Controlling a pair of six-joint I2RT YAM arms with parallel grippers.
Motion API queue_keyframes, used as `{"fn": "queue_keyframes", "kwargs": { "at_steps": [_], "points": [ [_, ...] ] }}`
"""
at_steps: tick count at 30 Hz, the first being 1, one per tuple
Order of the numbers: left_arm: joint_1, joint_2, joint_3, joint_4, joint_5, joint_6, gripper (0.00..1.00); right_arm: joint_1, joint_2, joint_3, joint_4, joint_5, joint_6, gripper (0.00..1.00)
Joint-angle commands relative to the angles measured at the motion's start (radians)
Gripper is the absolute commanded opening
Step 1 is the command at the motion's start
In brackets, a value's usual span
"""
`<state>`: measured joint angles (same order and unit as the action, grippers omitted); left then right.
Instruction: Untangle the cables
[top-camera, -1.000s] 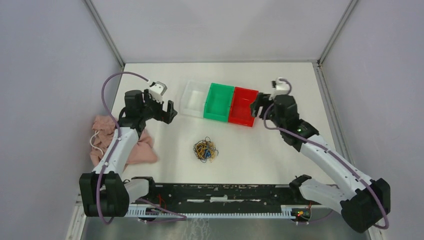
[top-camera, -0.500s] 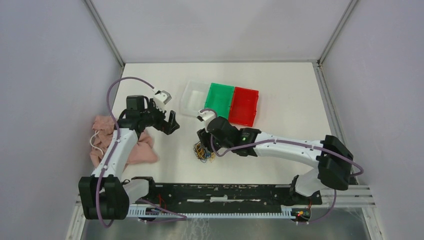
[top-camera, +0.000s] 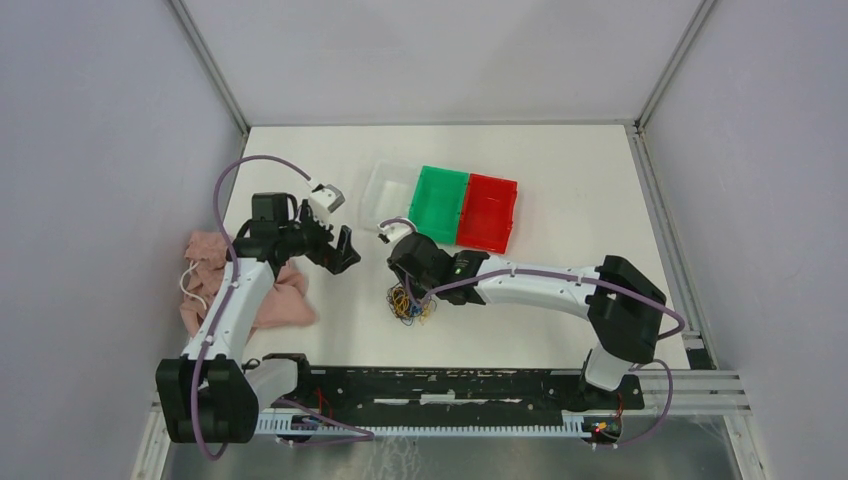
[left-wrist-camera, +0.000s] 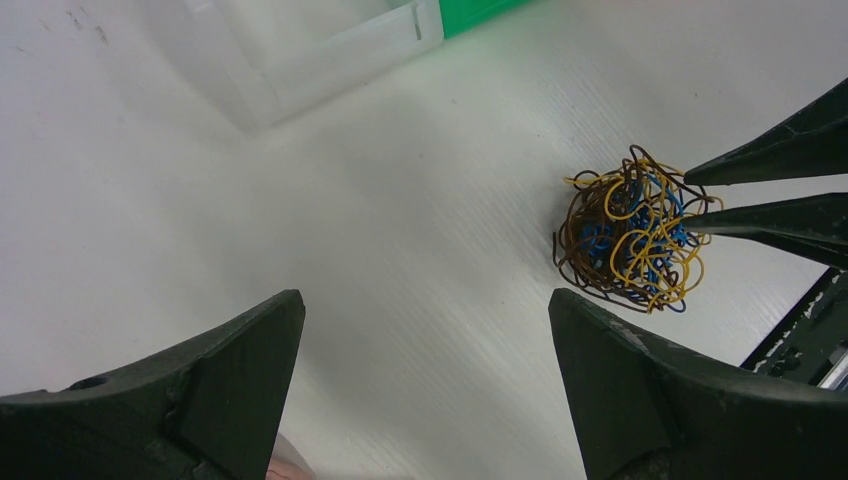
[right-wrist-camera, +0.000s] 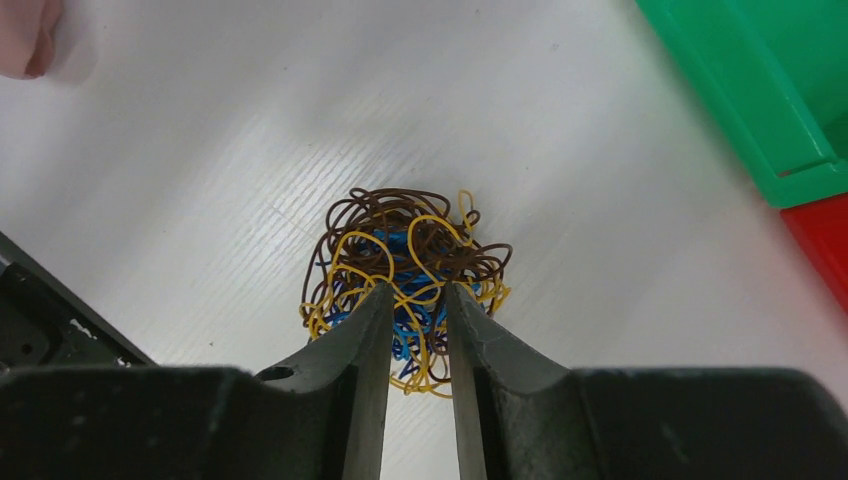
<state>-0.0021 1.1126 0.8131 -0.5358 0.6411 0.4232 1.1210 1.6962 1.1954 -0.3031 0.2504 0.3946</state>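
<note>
The right gripper (right-wrist-camera: 415, 292), jaws narrowed to a slit over the cables (right-wrist-camera: 405, 262) balled on the table (right-wrist-camera: 600, 250) short of the green bin (right-wrist-camera: 760, 90), grip unconfirmed, should pinch 1 strand while the left gripper (left-wrist-camera: 425, 300), wide open and empty, pins the ball.

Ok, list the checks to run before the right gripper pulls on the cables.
1. Right gripper at the cables: ok, its tips are above the tangle.
2. Strand held between the right fingers: cannot tell; the jaws stand narrowly apart.
3. Left gripper ready to help: ok, wide open and apart from the tangle.
4. Cables separated: not ok, one knotted ball.
5. Room to pull: ok, the tangle lies apart from the green bin.
</note>
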Motion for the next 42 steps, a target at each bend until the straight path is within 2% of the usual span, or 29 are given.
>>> {"fn": "queue_keyframes", "kwargs": {
  "at_steps": [1,4,7,19,20,24,26,32,42],
  "points": [
    [-0.004,-0.034,0.041,-0.007,0.045,0.045,0.99,0.001,0.004,0.043,0.003,0.076,-0.026,0.31],
    [-0.003,-0.034,0.041,-0.009,0.053,0.045,0.99,0.001,0.007,0.035,-0.006,0.091,-0.029,0.31],
    [-0.003,-0.035,0.041,-0.013,0.062,0.043,0.99,0.0,0.002,0.025,-0.007,0.105,-0.029,0.39],
    [-0.004,-0.059,0.05,-0.013,0.07,0.033,0.99,-0.008,0.046,0.014,0.009,0.05,-0.001,0.35],
    [-0.004,-0.06,0.051,-0.013,0.072,0.032,0.99,-0.008,0.049,0.016,0.008,0.049,-0.002,0.34],
    [-0.003,-0.064,0.055,-0.013,0.075,0.031,0.99,-0.008,0.024,0.004,0.02,0.067,0.007,0.07],
    [-0.004,-0.066,0.054,-0.013,0.077,0.031,0.99,-0.007,-0.001,0.007,0.026,0.065,0.008,0.0],
    [-0.005,-0.095,0.041,-0.012,0.123,0.037,0.99,-0.009,-0.074,0.047,0.008,0.013,-0.012,0.0],
    [-0.034,-0.203,0.03,-0.064,0.246,0.074,0.99,-0.019,-0.167,0.122,0.046,-0.265,0.003,0.0]
  ]
}}
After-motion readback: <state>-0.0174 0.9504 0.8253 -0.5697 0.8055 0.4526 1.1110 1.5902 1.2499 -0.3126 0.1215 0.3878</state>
